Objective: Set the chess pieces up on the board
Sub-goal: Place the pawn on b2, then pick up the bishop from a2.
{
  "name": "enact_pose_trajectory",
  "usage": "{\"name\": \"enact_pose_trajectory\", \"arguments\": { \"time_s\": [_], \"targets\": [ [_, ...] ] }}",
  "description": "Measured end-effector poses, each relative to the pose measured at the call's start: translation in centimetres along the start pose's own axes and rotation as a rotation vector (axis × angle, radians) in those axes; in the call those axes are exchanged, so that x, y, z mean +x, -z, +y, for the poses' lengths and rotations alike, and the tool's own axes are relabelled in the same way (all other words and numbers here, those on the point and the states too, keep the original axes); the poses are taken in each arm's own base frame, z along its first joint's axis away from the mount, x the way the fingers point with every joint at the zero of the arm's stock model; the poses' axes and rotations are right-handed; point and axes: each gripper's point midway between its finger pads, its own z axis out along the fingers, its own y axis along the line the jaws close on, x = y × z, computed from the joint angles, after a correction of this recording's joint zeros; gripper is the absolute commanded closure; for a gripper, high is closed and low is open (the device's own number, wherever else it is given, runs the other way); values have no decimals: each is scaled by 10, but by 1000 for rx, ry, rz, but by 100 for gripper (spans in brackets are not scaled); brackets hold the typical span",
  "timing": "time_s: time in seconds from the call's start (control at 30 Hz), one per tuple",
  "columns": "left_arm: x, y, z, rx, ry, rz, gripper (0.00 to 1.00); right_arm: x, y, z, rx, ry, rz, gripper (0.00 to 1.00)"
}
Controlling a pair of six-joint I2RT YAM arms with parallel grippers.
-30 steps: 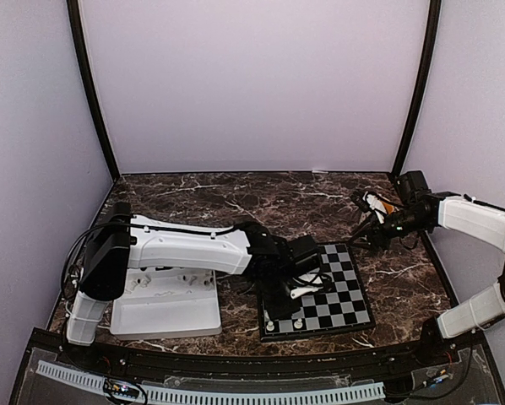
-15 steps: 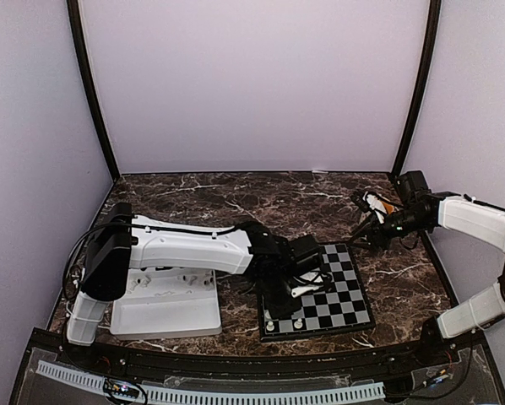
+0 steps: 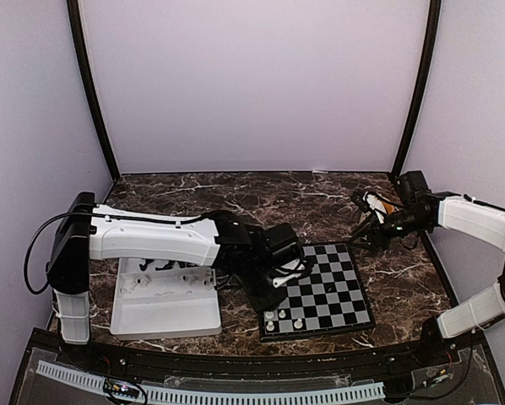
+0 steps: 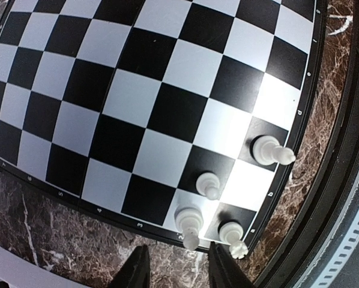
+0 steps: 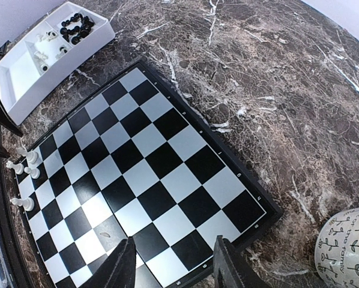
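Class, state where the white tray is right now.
In the top view, the white tray lies on the left of the table, just left of the chessboard.

left gripper (image 4: pixel 178 249): jaws apart, low, pointing down | right gripper (image 5: pixel 174 241): jaws apart, raised

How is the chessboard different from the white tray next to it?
The board is flat and checkered black and pale; the tray is plain white with raised walls. The board holds only four white pieces; the tray holds black pieces and more white ones. Both lie on the marble table.
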Motion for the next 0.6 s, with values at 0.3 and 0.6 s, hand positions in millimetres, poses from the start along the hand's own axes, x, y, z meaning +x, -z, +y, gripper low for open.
{"name": "enact_pose_trajectory", "arguments": {
  "time_s": [0.3,0.6],
  "targets": [
    [13,-8,6,33,64,17,68,0,0,0,-2,0,-1,55],
    [6,-9,4,75,74,-10,76,0,0,0,-2,-1,0,55]
  ]
}}
